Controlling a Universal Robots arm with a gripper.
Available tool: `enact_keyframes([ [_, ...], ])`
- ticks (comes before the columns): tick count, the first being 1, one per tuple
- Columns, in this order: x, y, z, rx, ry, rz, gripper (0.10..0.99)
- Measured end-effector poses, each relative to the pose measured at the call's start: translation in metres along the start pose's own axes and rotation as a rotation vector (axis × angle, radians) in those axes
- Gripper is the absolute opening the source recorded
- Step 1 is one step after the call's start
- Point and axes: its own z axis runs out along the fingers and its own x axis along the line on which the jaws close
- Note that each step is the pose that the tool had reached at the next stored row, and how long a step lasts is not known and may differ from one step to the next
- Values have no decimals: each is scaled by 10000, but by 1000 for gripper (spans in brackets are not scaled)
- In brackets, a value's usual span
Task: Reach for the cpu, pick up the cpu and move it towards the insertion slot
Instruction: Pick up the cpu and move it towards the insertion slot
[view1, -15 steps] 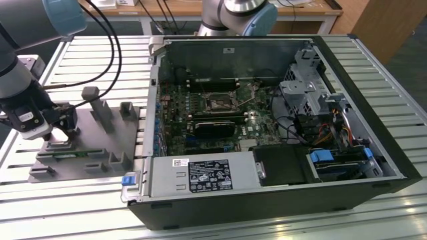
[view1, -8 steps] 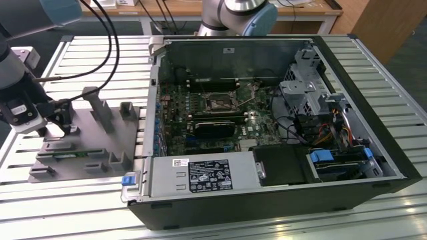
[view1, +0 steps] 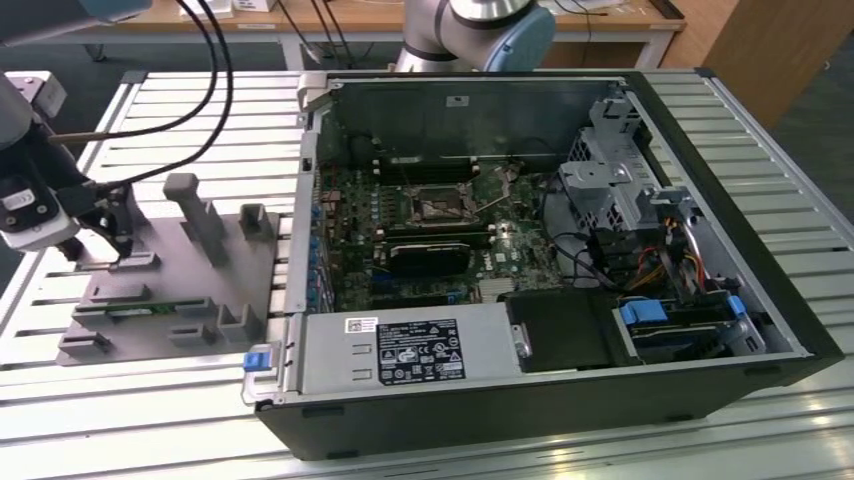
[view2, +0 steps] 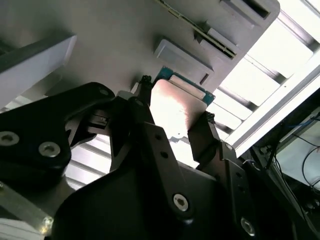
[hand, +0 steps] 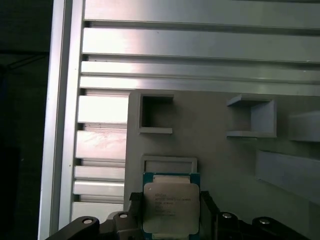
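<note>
Gripper is clamped on the cpu, one finger hugging each side of the chip, silver top facing the first wrist view. It's right at the grey fixture plate, next to a low rectangular block; can't tell if it's lifted clear. The plate lies on a slatted aluminium table at the exterior view's left, well apart from the insertion slot inside the open computer case. A wooden desk stands behind the table, over a dark floor.
</note>
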Motion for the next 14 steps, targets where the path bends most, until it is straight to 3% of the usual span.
enact_keyframes([
  [8, 2, 14, -216, 0, -2, 2, 541],
  [14, 2, 20, -313, 0, -1, 1, 541],
])
